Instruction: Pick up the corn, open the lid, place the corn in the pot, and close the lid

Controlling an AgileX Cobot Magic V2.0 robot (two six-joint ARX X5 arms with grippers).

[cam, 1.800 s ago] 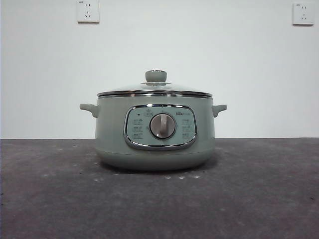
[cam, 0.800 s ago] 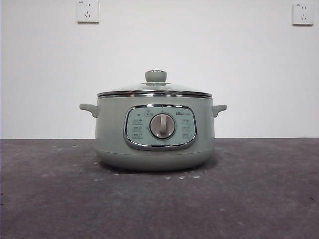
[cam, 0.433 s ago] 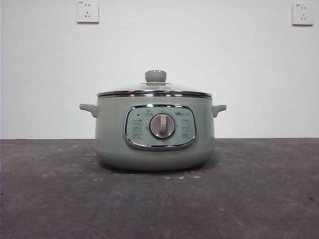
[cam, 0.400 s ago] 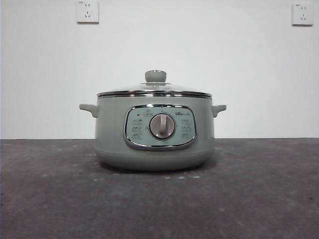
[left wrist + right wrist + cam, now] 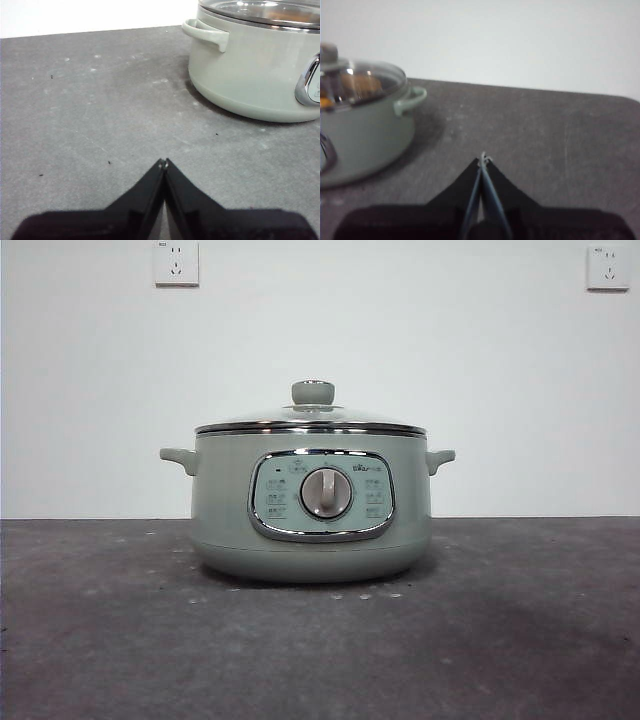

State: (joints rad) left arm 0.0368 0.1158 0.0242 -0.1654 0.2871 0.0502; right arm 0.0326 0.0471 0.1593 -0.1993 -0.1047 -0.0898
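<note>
The sage-green pot (image 5: 310, 540) stands mid-table with its dial facing the front view. The glass lid (image 5: 312, 418) sits shut on it, green knob (image 5: 313, 393) on top. Through the lid (image 5: 375, 75) in the right wrist view a blurred orange-yellow shape, the corn (image 5: 362, 85), lies inside the pot. My left gripper (image 5: 164, 161) is shut and empty, low over the table a little way off the pot's handle (image 5: 207, 34). My right gripper (image 5: 483, 157) is shut and empty on the other side, apart from the pot (image 5: 365, 135). Neither arm shows in the front view.
The dark grey table (image 5: 320, 650) runs back to a white wall. Two wall sockets (image 5: 176, 262) (image 5: 608, 267) sit high on that wall. Small white specks lie on the table near the pot's base.
</note>
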